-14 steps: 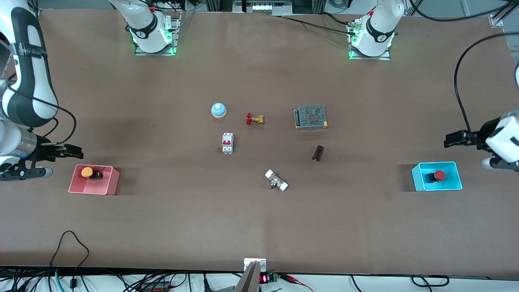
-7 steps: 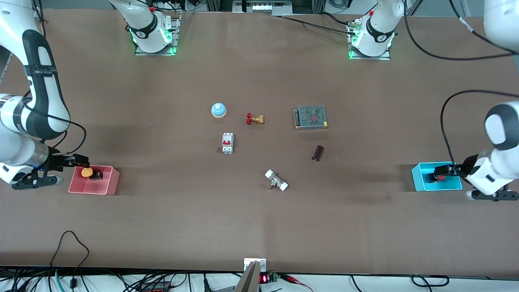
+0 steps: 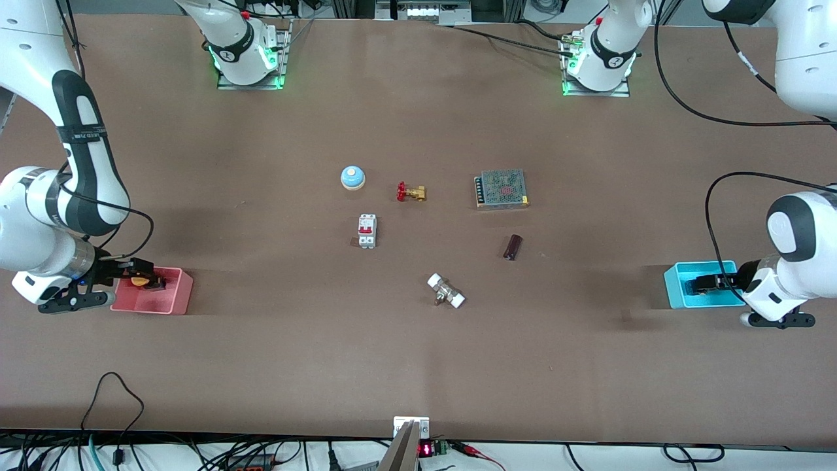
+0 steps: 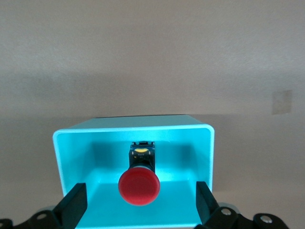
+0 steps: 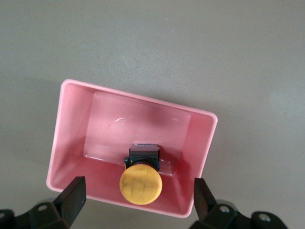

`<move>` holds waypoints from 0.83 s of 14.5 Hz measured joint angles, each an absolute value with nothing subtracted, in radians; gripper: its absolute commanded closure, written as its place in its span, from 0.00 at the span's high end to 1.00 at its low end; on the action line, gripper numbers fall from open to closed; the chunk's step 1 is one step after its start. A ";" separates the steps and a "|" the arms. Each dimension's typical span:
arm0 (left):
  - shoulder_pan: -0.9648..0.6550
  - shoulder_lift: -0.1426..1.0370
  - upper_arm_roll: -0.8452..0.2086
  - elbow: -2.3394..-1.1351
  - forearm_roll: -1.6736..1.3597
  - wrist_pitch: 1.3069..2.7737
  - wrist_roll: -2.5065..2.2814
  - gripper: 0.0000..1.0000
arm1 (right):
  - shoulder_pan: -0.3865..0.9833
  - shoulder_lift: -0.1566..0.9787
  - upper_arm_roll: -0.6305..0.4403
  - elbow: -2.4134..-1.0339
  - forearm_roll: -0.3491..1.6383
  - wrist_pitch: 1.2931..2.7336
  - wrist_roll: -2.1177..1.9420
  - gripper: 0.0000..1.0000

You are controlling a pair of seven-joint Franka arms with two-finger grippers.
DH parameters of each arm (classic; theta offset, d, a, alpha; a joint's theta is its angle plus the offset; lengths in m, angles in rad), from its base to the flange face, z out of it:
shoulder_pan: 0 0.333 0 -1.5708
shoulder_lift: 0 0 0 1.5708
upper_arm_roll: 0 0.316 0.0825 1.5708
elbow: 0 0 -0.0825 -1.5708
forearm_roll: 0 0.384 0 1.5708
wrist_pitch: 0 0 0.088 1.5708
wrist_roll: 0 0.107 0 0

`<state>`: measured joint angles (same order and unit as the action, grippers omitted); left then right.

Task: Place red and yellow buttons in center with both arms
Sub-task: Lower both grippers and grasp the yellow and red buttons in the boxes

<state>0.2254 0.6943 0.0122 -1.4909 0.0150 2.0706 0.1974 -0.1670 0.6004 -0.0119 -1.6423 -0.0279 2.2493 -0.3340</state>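
Note:
The yellow button (image 5: 140, 184) lies in the pink bin (image 5: 143, 102) at the right arm's end of the table. My right gripper (image 5: 138, 193) is open just above the bin, one finger on each side of the yellow cap, not touching it. The red button (image 4: 138, 186) lies in the cyan bin (image 4: 133, 128) at the left arm's end. My left gripper (image 4: 140, 191) is open above it, its fingers (image 4: 76, 202) wide of the red cap. In the front view the right gripper (image 3: 134, 268) is over the pink bin (image 3: 167, 297) and the left gripper (image 3: 709, 282) over the cyan bin (image 3: 680, 291); the red cap is hidden there.
Around the bare brown center (image 3: 418, 248) lie a blue bell (image 3: 352, 177), a brass valve with a red handle (image 3: 410, 192), a mesh-topped power supply (image 3: 501, 189), a white circuit breaker (image 3: 367, 231), a dark cylinder (image 3: 512, 247) and a white-ended fitting (image 3: 446, 290).
Both arms have swung in and come down: the right gripper moved over the pink bin, the left gripper over the cyan bin. The buttons have not moved.

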 measured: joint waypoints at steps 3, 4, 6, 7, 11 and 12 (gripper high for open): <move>0.229 0.703 0.012 -1.515 0.015 2.098 0.199 1.00 | -0.167 0.609 -0.012 -1.649 -0.028 2.249 -0.337 1.00; 0.233 0.703 0.013 -1.521 0.015 2.110 0.201 1.00 | -0.167 0.611 -0.012 -1.651 -0.028 2.249 -0.338 1.00; 0.239 0.705 0.013 -1.526 0.015 2.129 0.204 0.96 | -0.167 0.614 -0.012 -1.654 -0.028 2.250 -0.339 1.00; 0.240 0.706 0.013 -1.528 0.015 2.138 0.204 0.94 | -0.167 0.616 -0.012 -1.655 -0.028 2.252 -0.339 1.00; 0.240 0.717 0.013 -1.536 0.015 2.169 0.204 0.84 | -0.167 0.631 -0.012 -1.656 -0.028 2.271 -0.340 1.00; 0.240 0.723 0.013 -1.538 0.015 2.174 0.204 0.82 | -0.167 0.635 -0.012 -1.656 -0.028 2.275 -0.340 1.00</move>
